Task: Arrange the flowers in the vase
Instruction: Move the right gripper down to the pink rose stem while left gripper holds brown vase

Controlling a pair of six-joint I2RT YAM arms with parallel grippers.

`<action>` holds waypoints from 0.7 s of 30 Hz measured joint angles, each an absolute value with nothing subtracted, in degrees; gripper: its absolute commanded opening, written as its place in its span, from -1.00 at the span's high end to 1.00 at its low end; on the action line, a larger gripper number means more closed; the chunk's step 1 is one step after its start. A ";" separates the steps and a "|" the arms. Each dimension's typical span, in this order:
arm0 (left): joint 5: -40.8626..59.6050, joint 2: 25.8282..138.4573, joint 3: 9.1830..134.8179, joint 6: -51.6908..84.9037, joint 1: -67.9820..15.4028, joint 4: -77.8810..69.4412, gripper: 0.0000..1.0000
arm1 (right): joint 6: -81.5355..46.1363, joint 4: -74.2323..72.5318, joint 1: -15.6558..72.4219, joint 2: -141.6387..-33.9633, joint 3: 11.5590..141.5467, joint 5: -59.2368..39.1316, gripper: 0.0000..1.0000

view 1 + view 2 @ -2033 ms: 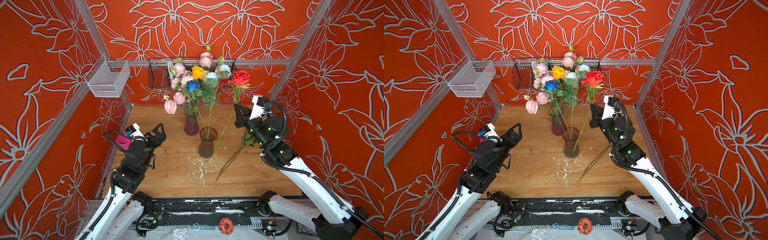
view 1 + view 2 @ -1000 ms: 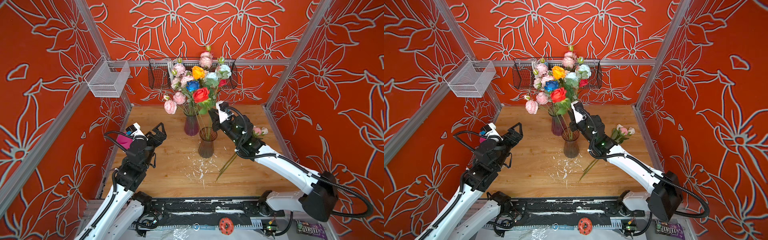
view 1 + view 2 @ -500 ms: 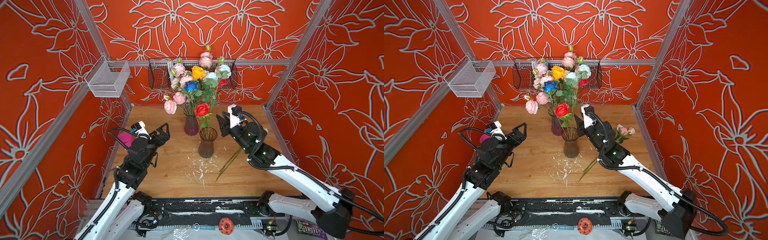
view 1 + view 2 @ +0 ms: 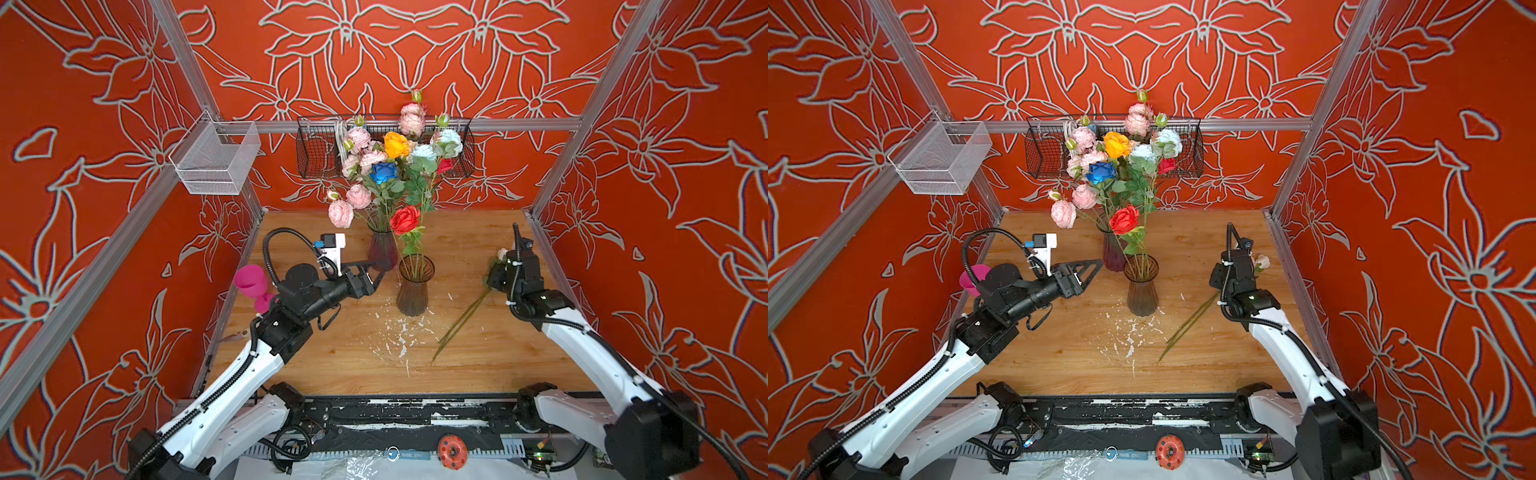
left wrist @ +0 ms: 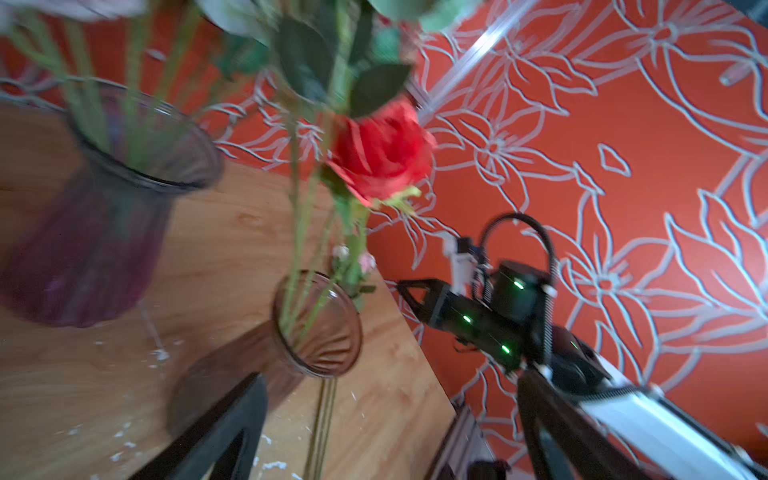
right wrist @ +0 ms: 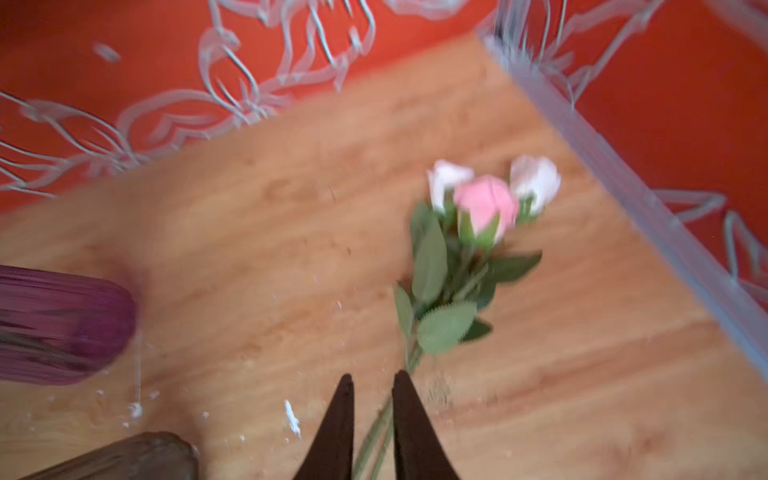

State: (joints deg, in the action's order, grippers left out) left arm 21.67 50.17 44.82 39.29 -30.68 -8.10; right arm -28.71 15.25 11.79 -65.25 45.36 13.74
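Note:
A clear brown vase [image 4: 413, 291] [image 4: 1142, 291] [image 5: 320, 328] stands mid-table with a red rose [image 4: 405, 219] [image 4: 1124, 219] [image 5: 382, 158] leaning in it. Behind it a purple vase [image 4: 383, 251] [image 4: 1112, 253] holds a bunch of pink, orange, blue and white flowers [image 4: 390, 166]. Pale pink flowers [image 6: 486, 203] [image 4: 1261, 262] lie on the table at the right, stems [image 4: 461, 324] pointing to the front. My right gripper [image 6: 372, 380] [image 4: 492, 279] is over those stems, jaws a narrow gap apart with stems showing between. My left gripper [image 5: 386, 415] [image 4: 1094, 270] is open, empty, just left of the brown vase.
A pink goblet [image 4: 249, 282] stands at the table's left edge behind my left arm. A white wire basket [image 4: 216, 162] and a black wire basket [image 4: 316, 153] hang on the walls. White flecks [image 4: 395, 332] litter the wood in front of the brown vase.
My right gripper let go of the red rose in the brown vase and swung back right to the pink flowers on the table. My left arm swung right towards the vases.

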 measured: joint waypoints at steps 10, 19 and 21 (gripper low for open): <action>25.32 56.97 50.54 32.56 -41.63 -5.30 -0.87 | -34.70 14.66 5.80 -84.73 45.36 1.76 0.56; 24.93 61.23 50.89 31.20 -43.09 -1.34 -0.87 | -36.77 11.64 5.37 -90.50 45.39 -3.01 0.65; 24.47 61.21 50.89 30.85 -43.11 -1.30 -0.88 | -36.86 11.25 5.26 -90.94 45.39 -3.31 0.79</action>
State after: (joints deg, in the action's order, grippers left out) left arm 24.47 61.21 50.89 30.85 -43.11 -1.30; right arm -36.86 11.25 5.26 -90.94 45.39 -3.31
